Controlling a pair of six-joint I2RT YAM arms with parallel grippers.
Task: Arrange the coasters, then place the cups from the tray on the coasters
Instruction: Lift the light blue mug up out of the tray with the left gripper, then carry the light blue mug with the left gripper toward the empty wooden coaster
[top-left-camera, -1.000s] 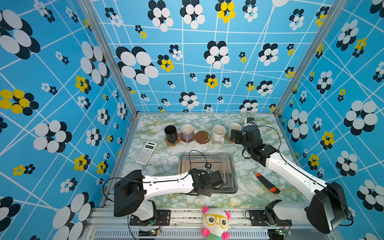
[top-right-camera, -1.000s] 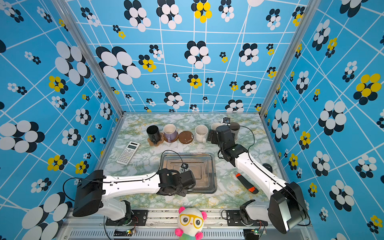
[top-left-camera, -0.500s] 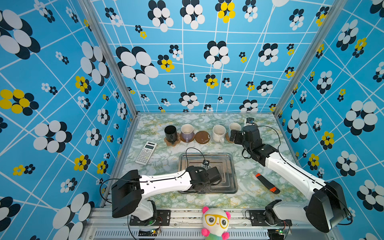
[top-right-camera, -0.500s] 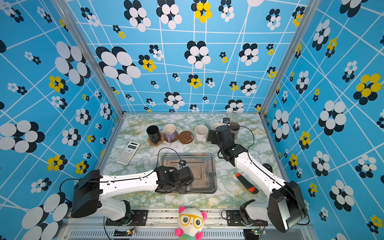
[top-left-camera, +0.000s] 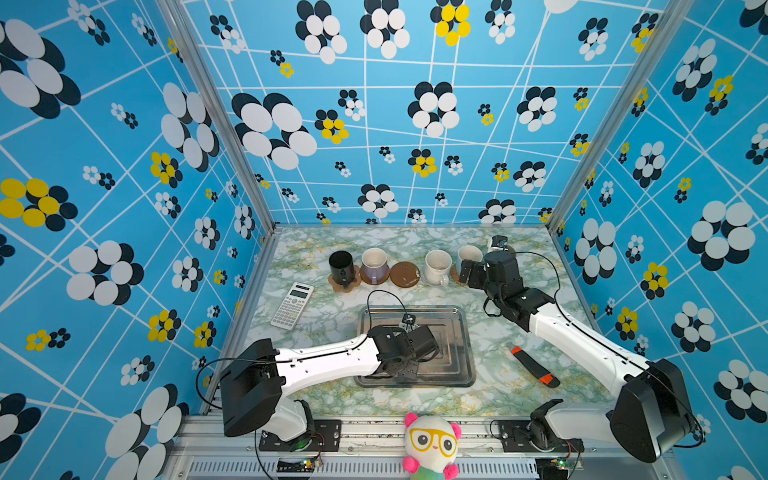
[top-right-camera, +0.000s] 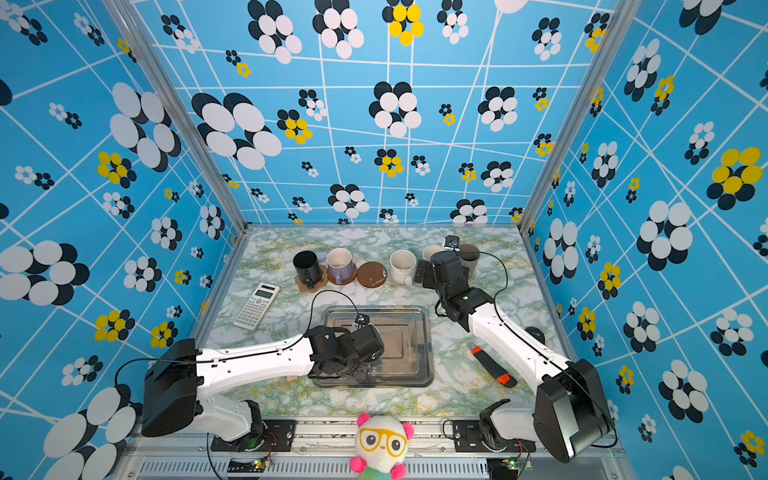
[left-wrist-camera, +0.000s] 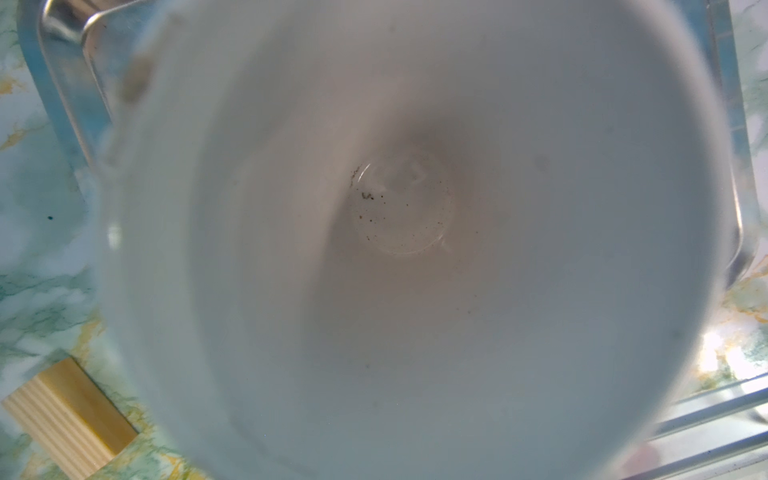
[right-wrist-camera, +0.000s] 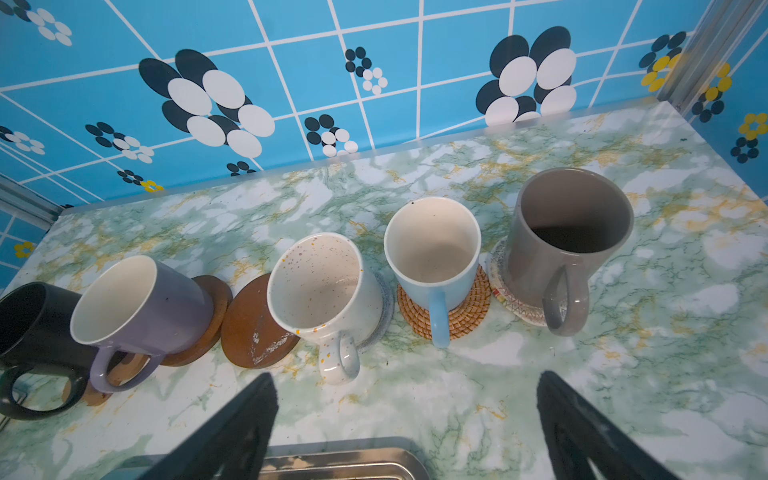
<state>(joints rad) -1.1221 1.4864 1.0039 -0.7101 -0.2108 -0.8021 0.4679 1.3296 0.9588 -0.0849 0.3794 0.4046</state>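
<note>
The enclosure has three wall panels: a back wall (top-left-camera: 415, 124), a left wall (top-left-camera: 104, 166) and a right wall (top-left-camera: 685, 166). Each panel carries blue printed sheeting with a white line grid and flower motifs built from black-and-white or black-and-yellow ovals. Grey metal posts (top-left-camera: 232, 145) run up the two rear corners where the panels meet. The desk (top-left-camera: 415, 241) forms the base of the enclosure. Its surface shows a marble pattern in white, green and yellow. A metal rail (top-left-camera: 374, 428) borders the front edge of the desk. Lighting is bright and even.
</note>
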